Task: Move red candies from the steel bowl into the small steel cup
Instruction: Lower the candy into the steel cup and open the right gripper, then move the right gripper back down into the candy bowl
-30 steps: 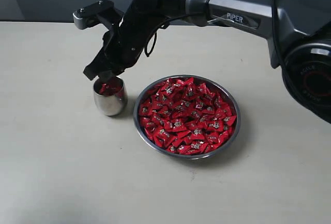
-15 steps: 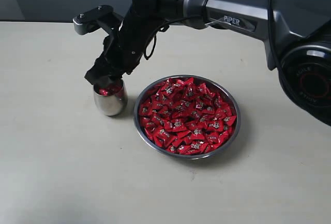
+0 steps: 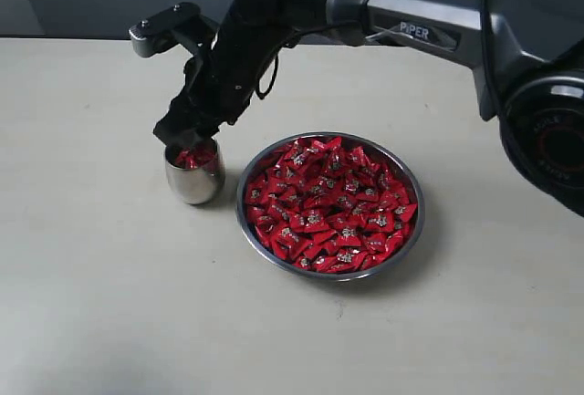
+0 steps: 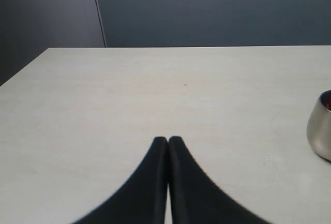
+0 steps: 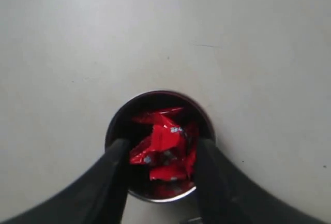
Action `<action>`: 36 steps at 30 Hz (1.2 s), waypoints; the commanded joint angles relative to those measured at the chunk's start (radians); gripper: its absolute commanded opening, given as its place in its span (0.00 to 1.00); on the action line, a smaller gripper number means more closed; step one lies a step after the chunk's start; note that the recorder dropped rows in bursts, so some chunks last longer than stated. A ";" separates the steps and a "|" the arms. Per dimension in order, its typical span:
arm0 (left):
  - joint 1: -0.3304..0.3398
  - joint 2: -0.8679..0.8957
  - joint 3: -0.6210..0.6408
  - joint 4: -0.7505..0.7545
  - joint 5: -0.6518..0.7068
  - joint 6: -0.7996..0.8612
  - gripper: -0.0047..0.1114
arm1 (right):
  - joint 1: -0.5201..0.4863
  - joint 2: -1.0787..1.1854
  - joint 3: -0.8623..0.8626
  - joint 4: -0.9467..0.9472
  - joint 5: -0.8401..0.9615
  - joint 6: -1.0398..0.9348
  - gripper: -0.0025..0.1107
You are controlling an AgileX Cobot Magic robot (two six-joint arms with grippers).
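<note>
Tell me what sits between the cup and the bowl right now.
Nothing: the exterior view shows only a narrow bare strip of table between the cup and the bowl; they stand apart.

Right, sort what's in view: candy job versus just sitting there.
Job: red candies, steel bowl, small steel cup, right gripper open over the cup.
Just there: left gripper, shut, holding nothing; table.
</note>
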 commanded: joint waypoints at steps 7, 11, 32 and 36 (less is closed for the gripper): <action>0.001 -0.004 0.004 0.001 -0.002 -0.003 0.04 | -0.004 -0.111 -0.004 -0.209 0.010 0.107 0.02; 0.001 -0.004 0.004 0.001 -0.002 -0.003 0.04 | -0.004 -0.123 0.062 -0.209 -0.079 0.203 0.01; 0.001 -0.004 0.004 0.001 -0.002 -0.003 0.04 | -0.228 -0.499 0.846 -0.159 -0.503 0.224 0.01; 0.001 -0.004 0.004 0.001 -0.002 -0.003 0.04 | -0.248 -0.499 0.843 -0.200 -0.363 0.111 0.01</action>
